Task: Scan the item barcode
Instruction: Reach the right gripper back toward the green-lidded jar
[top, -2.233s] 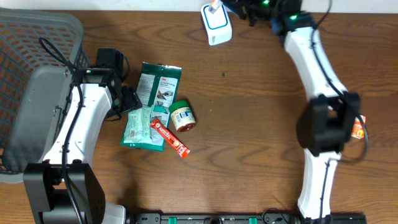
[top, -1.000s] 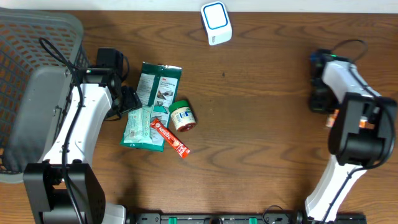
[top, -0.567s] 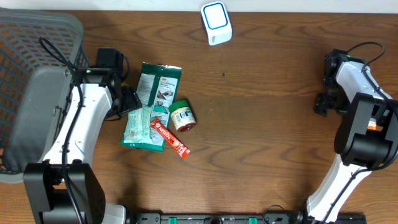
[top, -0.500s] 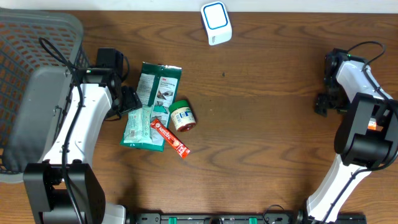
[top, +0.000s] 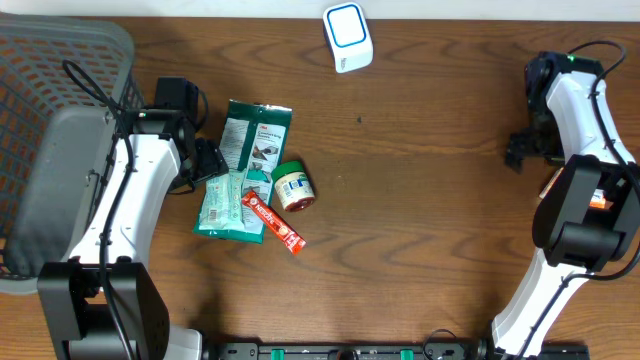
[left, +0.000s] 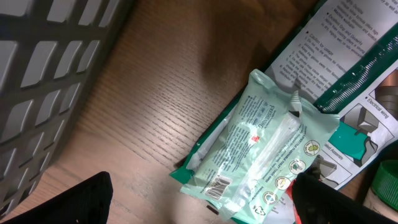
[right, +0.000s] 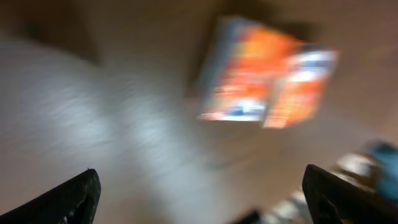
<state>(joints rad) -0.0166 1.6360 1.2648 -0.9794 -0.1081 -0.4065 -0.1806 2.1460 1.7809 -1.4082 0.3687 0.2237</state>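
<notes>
The white and blue scanner (top: 347, 36) stands at the table's far edge. A pile of items lies left of centre: a dark green packet (top: 257, 134), a pale green packet (top: 226, 206), a small jar (top: 294, 187) and a red stick pack (top: 273, 221). My left gripper (top: 205, 160) hovers open over the pile's left edge. In the left wrist view the pale green packet (left: 267, 155) shows its barcode (left: 217, 185) between the open left gripper (left: 199, 205). My right gripper (top: 520, 155) is open and empty at the far right. Two blurred orange packets lie on the table beyond the right gripper (right: 205, 199).
A grey mesh basket (top: 50, 60) fills the left side, its wall (left: 50, 74) close to my left gripper. A sliver of the orange packets (top: 549, 186) shows beside the right arm (top: 580, 110), which stretches along the right edge.
The right arm swung back from the scanner to the far right, its gripper opened, and it has shifted toward the back. The left arm and the pile have not moved.
</notes>
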